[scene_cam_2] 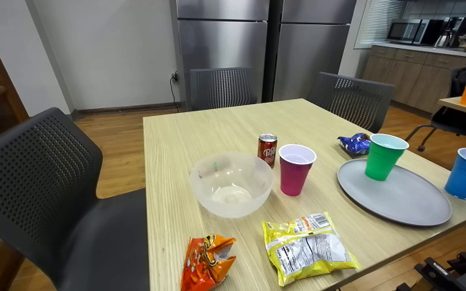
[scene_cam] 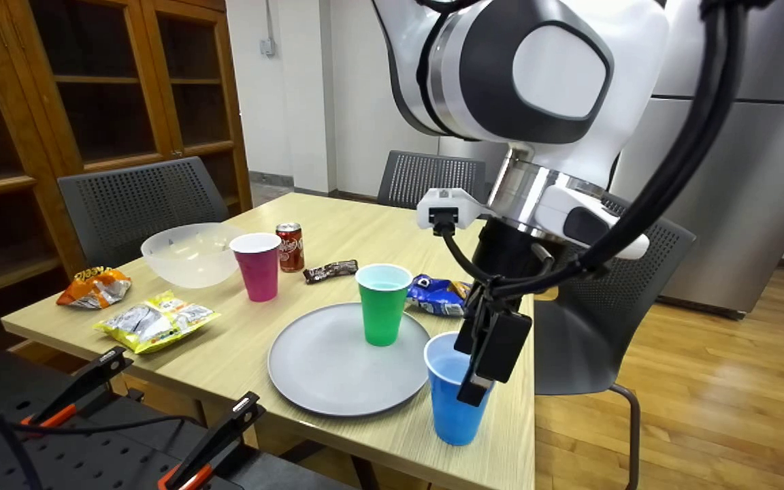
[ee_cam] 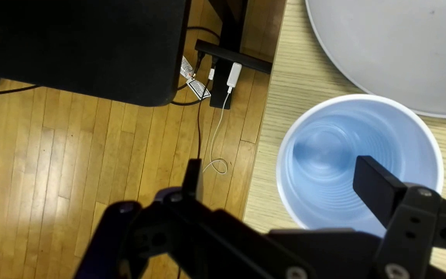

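A blue cup [scene_cam: 448, 412] stands upright at the table's corner, close beside a grey plate [scene_cam: 324, 361]. My gripper [ee_cam: 283, 179] is open, with nothing held between its fingers. In the wrist view, one of the fingers [ee_cam: 379, 190] overlaps the mouth of the blue cup [ee_cam: 323, 197], while the opposite finger appears out past the table edge. Whether either touches the cup, I cannot tell. In an exterior view a dark fingertip reaches the rim of the blue cup [scene_cam_2: 465, 178]. On the plate a green cup [scene_cam: 383, 313] stands upright, towards its far side.
Farther along the table are a magenta cup [scene_cam_2: 293, 178], a soda can [scene_cam_2: 267, 149], a translucent bowl [scene_cam_2: 233, 202], a yellow bag [scene_cam_2: 310, 250], an orange bag [scene_cam_2: 206, 262], a blue bag [scene_cam: 436, 294] and a dark wrapped bar [scene_cam: 331, 271]. Chairs surround the table.
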### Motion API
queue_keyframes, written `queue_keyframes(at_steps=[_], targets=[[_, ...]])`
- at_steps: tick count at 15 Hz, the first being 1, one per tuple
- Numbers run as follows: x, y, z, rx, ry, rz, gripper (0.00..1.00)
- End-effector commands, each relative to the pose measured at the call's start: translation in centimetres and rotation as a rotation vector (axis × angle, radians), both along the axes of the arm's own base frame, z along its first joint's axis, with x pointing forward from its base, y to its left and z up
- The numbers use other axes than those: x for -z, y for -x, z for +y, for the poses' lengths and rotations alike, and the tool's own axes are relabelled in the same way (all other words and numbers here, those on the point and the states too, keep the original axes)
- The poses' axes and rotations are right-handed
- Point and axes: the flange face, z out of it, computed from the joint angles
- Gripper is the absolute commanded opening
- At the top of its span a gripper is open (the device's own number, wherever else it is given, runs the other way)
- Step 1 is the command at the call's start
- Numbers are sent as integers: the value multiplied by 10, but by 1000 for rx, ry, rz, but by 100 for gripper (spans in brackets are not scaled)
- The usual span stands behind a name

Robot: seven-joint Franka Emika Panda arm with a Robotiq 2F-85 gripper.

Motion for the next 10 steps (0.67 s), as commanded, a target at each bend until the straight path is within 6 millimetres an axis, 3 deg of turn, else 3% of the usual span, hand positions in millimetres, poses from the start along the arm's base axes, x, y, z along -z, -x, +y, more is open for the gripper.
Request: queue_keyframes(at_steps=[1, 10], targets=[[4, -7, -7, 52, 14, 4, 100], [20, -9, -6, 93, 7, 32, 100]])
